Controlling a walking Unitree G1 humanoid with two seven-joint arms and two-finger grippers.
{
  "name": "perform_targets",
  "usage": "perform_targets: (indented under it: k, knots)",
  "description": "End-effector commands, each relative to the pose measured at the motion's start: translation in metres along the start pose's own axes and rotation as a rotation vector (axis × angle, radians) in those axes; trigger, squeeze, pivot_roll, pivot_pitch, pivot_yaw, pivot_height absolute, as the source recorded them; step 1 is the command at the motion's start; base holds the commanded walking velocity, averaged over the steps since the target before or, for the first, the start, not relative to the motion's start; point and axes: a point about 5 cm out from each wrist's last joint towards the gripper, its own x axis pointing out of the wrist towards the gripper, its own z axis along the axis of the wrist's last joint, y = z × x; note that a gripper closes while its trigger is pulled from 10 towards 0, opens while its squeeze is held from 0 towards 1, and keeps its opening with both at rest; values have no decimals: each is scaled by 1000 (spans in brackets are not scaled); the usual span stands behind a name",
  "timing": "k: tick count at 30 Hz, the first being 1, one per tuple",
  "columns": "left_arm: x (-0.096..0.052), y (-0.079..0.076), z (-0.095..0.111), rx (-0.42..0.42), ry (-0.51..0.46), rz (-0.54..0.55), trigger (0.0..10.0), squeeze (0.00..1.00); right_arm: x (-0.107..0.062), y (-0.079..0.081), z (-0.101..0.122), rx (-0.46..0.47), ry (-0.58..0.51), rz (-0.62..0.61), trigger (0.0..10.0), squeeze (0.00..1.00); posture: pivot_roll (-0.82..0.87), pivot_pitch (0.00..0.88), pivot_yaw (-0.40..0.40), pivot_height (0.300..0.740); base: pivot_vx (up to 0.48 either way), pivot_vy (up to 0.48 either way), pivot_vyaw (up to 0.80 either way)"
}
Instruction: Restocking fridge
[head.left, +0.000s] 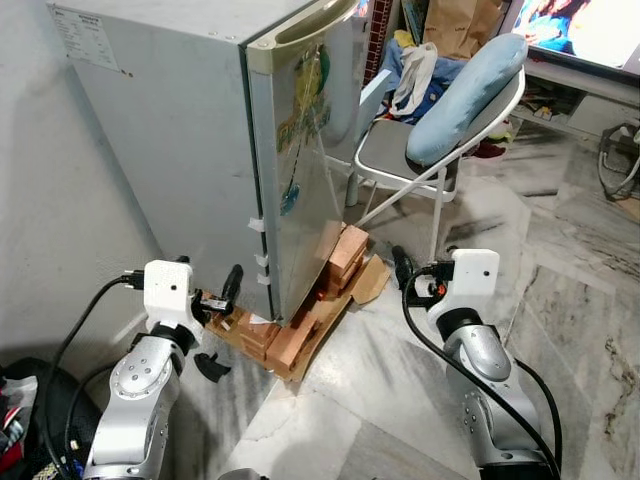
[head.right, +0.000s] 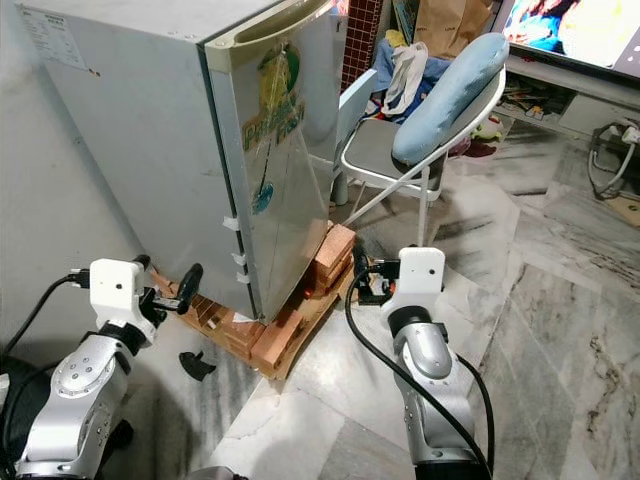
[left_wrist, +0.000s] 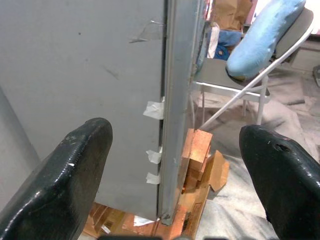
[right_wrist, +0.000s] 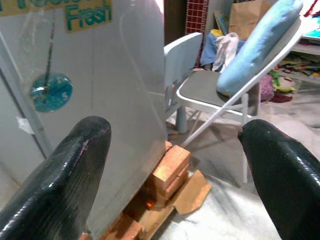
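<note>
Robot's head cam looks down at a small grey metal fridge (head.left: 200, 150) w/ its door (head.left: 310, 160) closed, a curved pale handle strip (head.left: 300, 30) along the door's top edge. The fridge stands raised on a stack of orange-red bricks (head.left: 340, 255) and flattened brown cardboard (head.left: 365, 282) over a marbled grey-white stone floor (head.left: 560, 300). Bits of white tape (left_wrist: 154, 109) stick along the seam btwn door and cabinet side.

Left gripper (head.left: 222, 295), black two-finger type on a silver arm, hovers low near the fridge's bottom front corner, beside the bricks. Its wrist view shows both fingers (left_wrist: 65, 170) spread wide apart, nothing btwn them, aimed at the door seam. Right gripper (head.right: 362, 272) hangs low in front of the door, near the bricks; its fingers (right_wrist: 70, 175) are also spread wide and empty, facing the door's sticker-covered front.

Behind, just beside the fridge: a white-framed folding chair (head.left: 440, 160) w/ a grey seat, a long light-blue cushion (head.left: 470, 95) leaning on its back. Clothes and a brown paper bag (head.left: 455, 25) sit further back.

Judgement: this is the approach step, before anything goes in. No stock item is held. Next move likely calls for raising one gripper to the handle strip at the top, hooking it, and pulling the door open. Both grippers sit far below that handle now, so a big lift is needed. The brick base may be unsteady, so a gentle pull seems wise.
</note>
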Motion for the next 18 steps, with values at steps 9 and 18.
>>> perform_targets:
  k: [9, 18]
  knots:
    - [-1, -5, 4, -27, -10, -56, 10000, 55, 0, -5, 4, -9, -3, -17, 10000, 0, 62, 75, -34, 740, 356, 303, -356]
    - [-2, -7, 2, -21, -5, -57, 10000, 0, 0, -5, 4, -20, -1, -12, 10000, 0, 58, 75, -39, 740, 270, 60, 0]
